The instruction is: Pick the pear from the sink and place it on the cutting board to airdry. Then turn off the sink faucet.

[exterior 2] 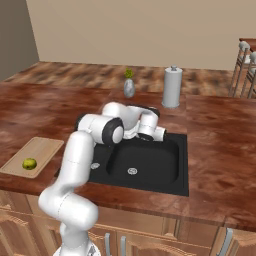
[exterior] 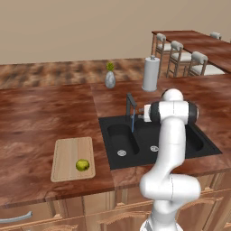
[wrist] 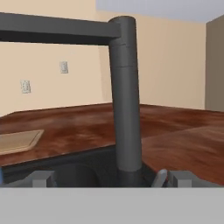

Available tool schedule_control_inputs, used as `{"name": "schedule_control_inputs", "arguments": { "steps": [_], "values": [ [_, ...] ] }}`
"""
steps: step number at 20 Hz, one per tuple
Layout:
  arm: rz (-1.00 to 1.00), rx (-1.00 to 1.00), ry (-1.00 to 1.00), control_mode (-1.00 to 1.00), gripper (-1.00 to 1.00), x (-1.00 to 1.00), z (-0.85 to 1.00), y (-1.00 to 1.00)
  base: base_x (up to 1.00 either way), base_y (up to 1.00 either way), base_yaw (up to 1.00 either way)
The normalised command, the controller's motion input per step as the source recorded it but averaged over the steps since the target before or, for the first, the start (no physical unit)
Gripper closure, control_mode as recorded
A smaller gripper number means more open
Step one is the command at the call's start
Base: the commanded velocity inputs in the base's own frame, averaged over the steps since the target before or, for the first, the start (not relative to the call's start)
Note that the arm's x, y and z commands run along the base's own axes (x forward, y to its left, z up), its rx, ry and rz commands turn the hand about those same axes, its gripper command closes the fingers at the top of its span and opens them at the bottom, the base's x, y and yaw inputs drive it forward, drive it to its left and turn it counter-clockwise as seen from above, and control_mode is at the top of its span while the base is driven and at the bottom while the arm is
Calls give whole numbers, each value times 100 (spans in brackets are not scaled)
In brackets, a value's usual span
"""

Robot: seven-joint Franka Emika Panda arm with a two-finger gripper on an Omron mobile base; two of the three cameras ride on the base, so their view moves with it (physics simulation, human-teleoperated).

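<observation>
The yellow-green pear (exterior: 82,165) (exterior 2: 29,163) rests on the tan cutting board (exterior: 67,155) (exterior 2: 37,150), on the counter left of the black sink (exterior: 180,149) (exterior 2: 150,165). The dark sink faucet (exterior: 130,106) (wrist: 127,109) stands at the sink's back edge. A thin blue water stream (exterior: 132,123) falls from its spout. My gripper (exterior: 140,113) (wrist: 111,179) is level with the faucet, just to its right. In the hand view it is open, with one fingertip on each side of the post's base and nothing held.
A grey vase with a yellow flower (exterior: 110,79) (exterior 2: 129,87) and a paper towel roll (exterior: 151,74) (exterior 2: 171,87) stand on the counter behind the sink. Chairs (exterior: 180,56) and a table are at the back right. My own arm rises over the sink's front edge.
</observation>
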Motion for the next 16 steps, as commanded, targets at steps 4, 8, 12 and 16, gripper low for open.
{"name": "schedule_control_inputs", "arguments": {
  "steps": [4,8,12,16],
  "values": [
    [0,0,-2,-100,-100,16,-9,-4,0,0,0],
    [0,0,-2,-100,-100,15,-9,-6,0,0,0],
    [0,0,0,-100,-100,27,-13,-2,0,0,0],
    [0,1,0,-100,-100,29,-7,0,0,0,0]
  ]
}}
